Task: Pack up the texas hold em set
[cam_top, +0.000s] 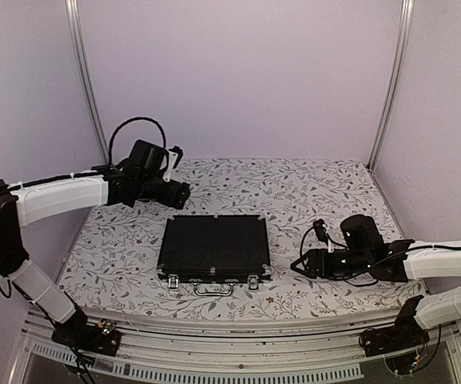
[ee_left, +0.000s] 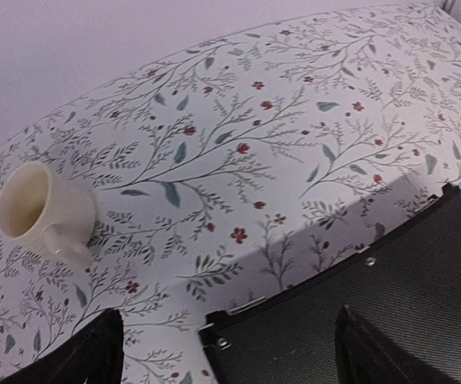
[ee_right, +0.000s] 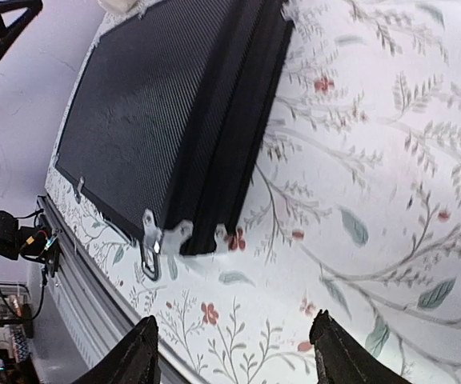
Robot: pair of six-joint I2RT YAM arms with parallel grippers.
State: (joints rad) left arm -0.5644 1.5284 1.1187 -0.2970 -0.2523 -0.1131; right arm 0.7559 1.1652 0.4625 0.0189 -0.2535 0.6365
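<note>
1. Your left jaws stand spread and hold nothing. They hang above the tabletop, over the far left corner of the black briefcase. A cream mug sits further left.
2. The briefcase lies flat and closed at centre, its metal handle toward the near edge.
3. Your right jaws are spread and empty, low beside the briefcase's right side, not touching it.
</note>
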